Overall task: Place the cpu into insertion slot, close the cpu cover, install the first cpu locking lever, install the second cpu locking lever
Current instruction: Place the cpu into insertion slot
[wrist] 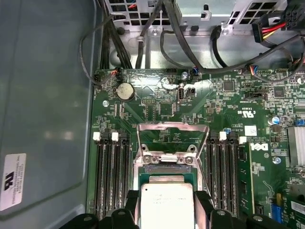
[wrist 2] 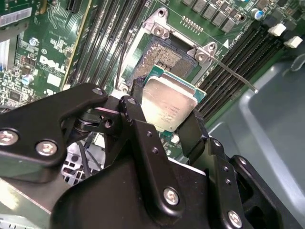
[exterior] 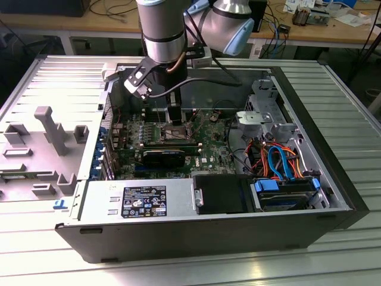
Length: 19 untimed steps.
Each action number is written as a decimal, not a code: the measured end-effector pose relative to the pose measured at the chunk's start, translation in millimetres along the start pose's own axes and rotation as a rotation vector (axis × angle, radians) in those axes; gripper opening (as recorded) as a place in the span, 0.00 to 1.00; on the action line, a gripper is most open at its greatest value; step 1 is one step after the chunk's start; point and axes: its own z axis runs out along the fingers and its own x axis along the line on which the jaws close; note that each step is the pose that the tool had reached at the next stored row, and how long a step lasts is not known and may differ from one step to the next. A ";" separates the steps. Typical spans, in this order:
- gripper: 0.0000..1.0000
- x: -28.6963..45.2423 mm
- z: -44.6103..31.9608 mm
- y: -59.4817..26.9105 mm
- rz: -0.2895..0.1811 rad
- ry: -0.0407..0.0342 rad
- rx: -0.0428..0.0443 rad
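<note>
Chip in the fingers, socket open: the first step is not finished.

The black two-fingered gripper [wrist 2: 167, 109] is clamped on the small flat square silver-grey cpu [wrist 2: 169, 102], holding it close over the dark square insertion slot [wrist 2: 164, 56] in the green board [wrist 2: 214, 43]; by my reckoning it is not seated. The thin silvery cpu cover [wrist: 172, 125] frame stands swung open, and a slim metal locking lever [wrist 2: 233, 74] sticks out unlatched. Seating, cover and both levers are left to do.

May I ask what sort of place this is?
Likely a robotics or electronics lab: an opened computer case lies on a metal bench, the gripper holds the cpu over the motherboard, and cable-strewn desks stand behind.
</note>
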 end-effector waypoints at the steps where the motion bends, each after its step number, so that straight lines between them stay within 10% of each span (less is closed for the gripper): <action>1: 0.54 0.0 1.7 -0.2 0.000 0.0000 -0.0001; 19: 0.54 -1.5 20.4 -2.8 0.001 -0.0004 -0.0011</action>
